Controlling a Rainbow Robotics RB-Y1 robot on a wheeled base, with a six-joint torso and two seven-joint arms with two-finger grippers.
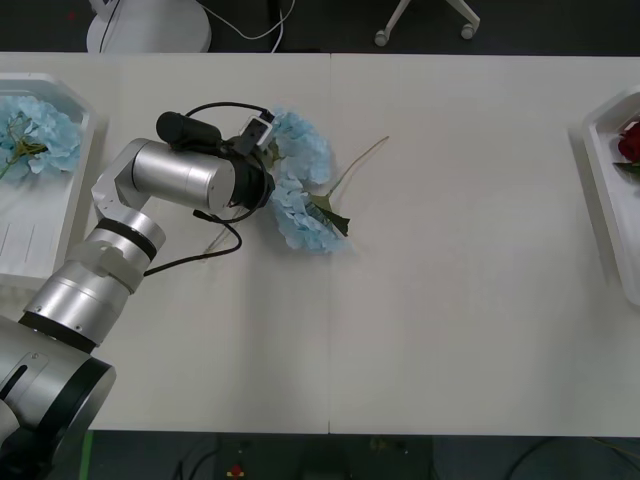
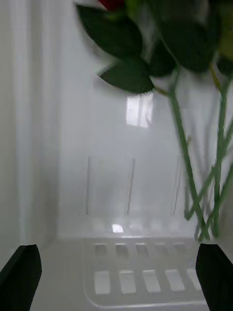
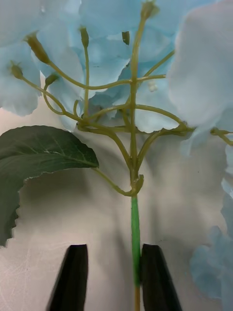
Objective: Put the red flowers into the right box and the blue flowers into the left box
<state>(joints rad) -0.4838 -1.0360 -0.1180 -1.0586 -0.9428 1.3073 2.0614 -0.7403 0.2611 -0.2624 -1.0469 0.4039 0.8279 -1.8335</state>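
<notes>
Table [image 1: 450, 300], broad and bare right of the blue flowers. The left gripper's fingers, narrowly apart, straddle a blue flower's stem [image 3: 135, 233], which touches one finger and runs straight out from the gripper, with the blue flowers [image 1: 300, 185] just beyond the fingertips. The right gripper [image 2: 116, 277], fingers apart, is over the right box [image 2: 141, 286] beside rose stems.

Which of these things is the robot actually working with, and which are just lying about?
Working with:
- blue flowers
- left gripper, closing round a stem
- left box
- red flowers
- right box
- right gripper, over the right box

Lying about:
- chair base, behind the table
</notes>
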